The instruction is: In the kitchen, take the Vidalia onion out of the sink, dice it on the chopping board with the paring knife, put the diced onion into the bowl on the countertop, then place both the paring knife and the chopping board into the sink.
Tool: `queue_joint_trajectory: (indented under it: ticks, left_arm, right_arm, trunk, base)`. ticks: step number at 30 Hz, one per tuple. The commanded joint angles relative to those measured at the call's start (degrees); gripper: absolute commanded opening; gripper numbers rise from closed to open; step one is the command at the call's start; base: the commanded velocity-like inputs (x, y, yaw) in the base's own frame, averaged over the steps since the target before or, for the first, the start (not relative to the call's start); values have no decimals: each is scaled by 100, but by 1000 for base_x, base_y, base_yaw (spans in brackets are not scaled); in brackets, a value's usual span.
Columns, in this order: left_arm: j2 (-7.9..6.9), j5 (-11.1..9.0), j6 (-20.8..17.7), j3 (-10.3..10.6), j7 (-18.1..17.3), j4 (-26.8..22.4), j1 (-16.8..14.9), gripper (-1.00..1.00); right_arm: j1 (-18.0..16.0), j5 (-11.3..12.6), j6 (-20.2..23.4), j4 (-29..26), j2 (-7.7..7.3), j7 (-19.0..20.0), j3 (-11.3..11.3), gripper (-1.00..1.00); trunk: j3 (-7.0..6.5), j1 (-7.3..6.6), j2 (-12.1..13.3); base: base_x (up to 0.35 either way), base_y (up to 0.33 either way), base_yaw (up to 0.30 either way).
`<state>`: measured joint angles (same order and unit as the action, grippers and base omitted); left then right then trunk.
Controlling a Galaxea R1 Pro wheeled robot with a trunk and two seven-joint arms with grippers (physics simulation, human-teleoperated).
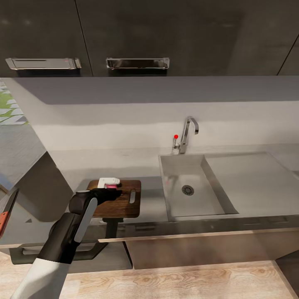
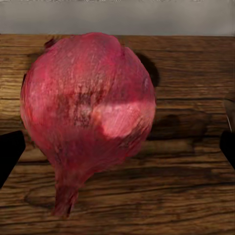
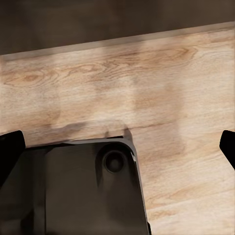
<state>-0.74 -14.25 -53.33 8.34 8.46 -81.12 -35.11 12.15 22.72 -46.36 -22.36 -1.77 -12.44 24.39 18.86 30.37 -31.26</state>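
A reddish-skinned onion [image 2: 88,112] lies on the brown wooden chopping board [image 1: 124,205], which rests on the grey countertop [image 1: 83,166] left of the sink [image 1: 176,201]. My left gripper [image 1: 110,191] hangs over the board's far end, open, with its dark fingertips [image 2: 10,152] standing wide on either side of the onion. The paring knife [image 1: 10,203], with a dark blade and red-orange handle, shows at the far left edge. My right gripper [image 3: 117,152] is open over the floor, holding nothing.
A faucet [image 1: 187,133] with a red-tipped lever stands behind the basin, and a steel drainboard [image 1: 245,174] lies to its right. Dark upper cabinets [image 1: 137,37] hang above. The right wrist view looks down on my dark base [image 3: 73,191] and the light wood floor [image 3: 161,98].
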Motion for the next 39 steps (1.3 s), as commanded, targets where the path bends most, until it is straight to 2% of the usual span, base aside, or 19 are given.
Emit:
queue_joint_trajectory:
  ticks: [1,13,35,39]
  left_arm:
    - [-5,-60,-20,8,59,-10,-4,100]
    - [-5,-60,-20,10,59,1,-5,100]
    - [-7,-60,-20,10,59,32,-5,100]
    - [-5,-60,-20,10,59,29,-5,100]
  right_arm:
    - [1,23,-5,-14,-7,-48,49,100]
    - [-1,22,-5,-16,-7,-48,49,100]
    - [0,22,-5,-16,-7,-48,49,100]
    - [-1,22,-5,-15,-7,-48,49,100]
  trunk:
    - [7,2,-8]
    - [7,2,-8]
    - [7,2,-8]
    - [7,2,-8]
  base:
    - [0,0,0]
    - [-26,0,0]
    - [-318,0,0]
    - [-142,0,0]
